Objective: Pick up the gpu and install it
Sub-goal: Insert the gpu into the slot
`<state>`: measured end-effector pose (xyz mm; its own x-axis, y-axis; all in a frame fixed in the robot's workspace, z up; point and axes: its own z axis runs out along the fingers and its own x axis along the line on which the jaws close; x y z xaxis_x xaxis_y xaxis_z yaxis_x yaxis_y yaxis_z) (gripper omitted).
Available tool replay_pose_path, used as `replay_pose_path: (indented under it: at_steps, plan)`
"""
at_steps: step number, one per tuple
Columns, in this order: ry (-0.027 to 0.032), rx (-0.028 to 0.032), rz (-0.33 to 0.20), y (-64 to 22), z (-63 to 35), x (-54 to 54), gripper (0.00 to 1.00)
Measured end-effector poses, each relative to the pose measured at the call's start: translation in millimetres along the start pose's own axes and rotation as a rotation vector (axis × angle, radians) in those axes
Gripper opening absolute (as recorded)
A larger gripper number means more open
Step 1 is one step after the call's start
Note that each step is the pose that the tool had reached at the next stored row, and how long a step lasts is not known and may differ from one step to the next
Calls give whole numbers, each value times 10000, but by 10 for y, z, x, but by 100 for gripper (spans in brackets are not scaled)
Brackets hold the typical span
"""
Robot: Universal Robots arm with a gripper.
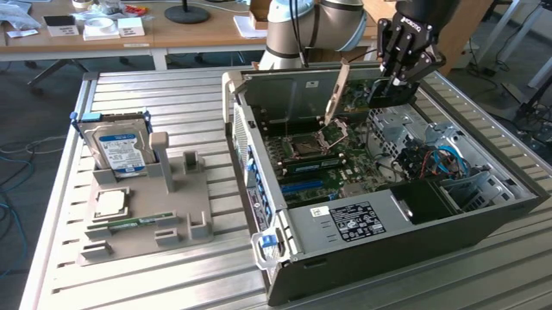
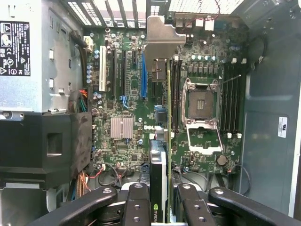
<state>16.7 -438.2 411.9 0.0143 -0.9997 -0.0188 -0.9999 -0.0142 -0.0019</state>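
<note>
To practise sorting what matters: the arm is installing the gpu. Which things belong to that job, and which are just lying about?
Job: gpu, gripper shut on it, open computer case, motherboard.
Lying about: hard drive, memory stick, processor chip, grey holder tray.

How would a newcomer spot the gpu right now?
Look at the open computer case on the slatted metal table. Above its motherboard, the pincer grips the gpu, a thin card on edge with a silver end bracket. Unlike the blue-labelled hard drive on the grey tray, it hangs over the case.
</note>
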Motion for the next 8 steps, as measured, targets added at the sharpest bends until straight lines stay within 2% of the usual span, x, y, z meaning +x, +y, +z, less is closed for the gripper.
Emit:
replay_pose_path:
  at_steps: [5, 8]
  plan:
    - [-8, 6, 4, 8, 14, 0, 27]
    - [-5, 36, 1, 25, 45, 0, 27]
